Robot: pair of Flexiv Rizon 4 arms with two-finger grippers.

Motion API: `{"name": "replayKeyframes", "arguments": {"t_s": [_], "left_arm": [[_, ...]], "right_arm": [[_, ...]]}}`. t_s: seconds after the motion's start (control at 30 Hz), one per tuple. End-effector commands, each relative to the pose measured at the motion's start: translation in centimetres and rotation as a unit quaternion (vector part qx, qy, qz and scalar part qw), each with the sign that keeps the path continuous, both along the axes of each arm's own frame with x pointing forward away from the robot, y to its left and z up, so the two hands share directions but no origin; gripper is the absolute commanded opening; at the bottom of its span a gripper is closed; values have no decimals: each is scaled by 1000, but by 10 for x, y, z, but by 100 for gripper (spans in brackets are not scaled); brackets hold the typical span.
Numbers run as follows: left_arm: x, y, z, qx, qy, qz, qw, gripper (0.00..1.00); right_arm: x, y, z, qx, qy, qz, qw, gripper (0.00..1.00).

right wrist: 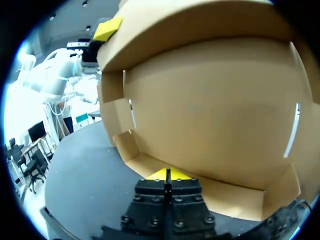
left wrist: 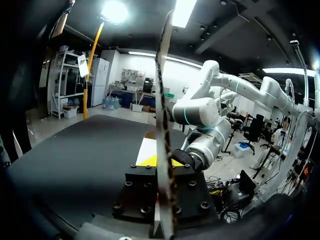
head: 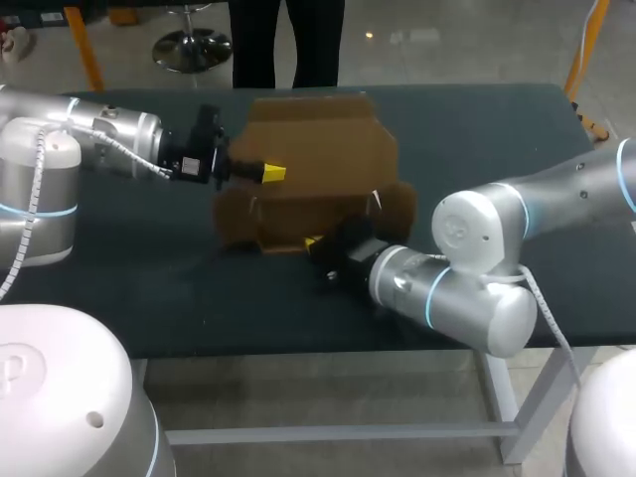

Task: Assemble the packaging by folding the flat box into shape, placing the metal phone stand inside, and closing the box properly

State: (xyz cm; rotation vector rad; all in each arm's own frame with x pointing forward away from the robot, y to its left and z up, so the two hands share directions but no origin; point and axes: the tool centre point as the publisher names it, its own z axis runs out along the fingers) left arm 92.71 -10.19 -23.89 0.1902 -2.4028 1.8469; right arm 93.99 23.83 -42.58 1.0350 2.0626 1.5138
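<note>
- At the middle of the surface [head: 477,129]: box [head: 318,149] part-formed, with the back panel upright and the side tabs and low front flap raised. Lid is not closed.
- Metal phone stand not in view. Loading and closing still to do, so I judge this an early stage.
- Pose, left claw [head: 270,173]: reaches in level, pinched narrow on the upper panel's edge.
- Pose, right claw [head: 316,242]: low at the front flap, fingers together. Cannot tell if card lies between them.
</note>
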Motion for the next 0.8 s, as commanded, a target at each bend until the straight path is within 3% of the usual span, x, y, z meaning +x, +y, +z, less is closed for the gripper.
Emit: {"name": "replayKeyframes", "arguments": {"t_s": [0.03,0.8], "left_arm": [[0,-1,-2,4,1,-1,1000,0],[-5,-1,1,3,-8,4,1000,0]], "right_arm": [[0,2,-3,1,-2,-2,1000,0],[0,2,-3,1,-2,-2,1000,0]]}}
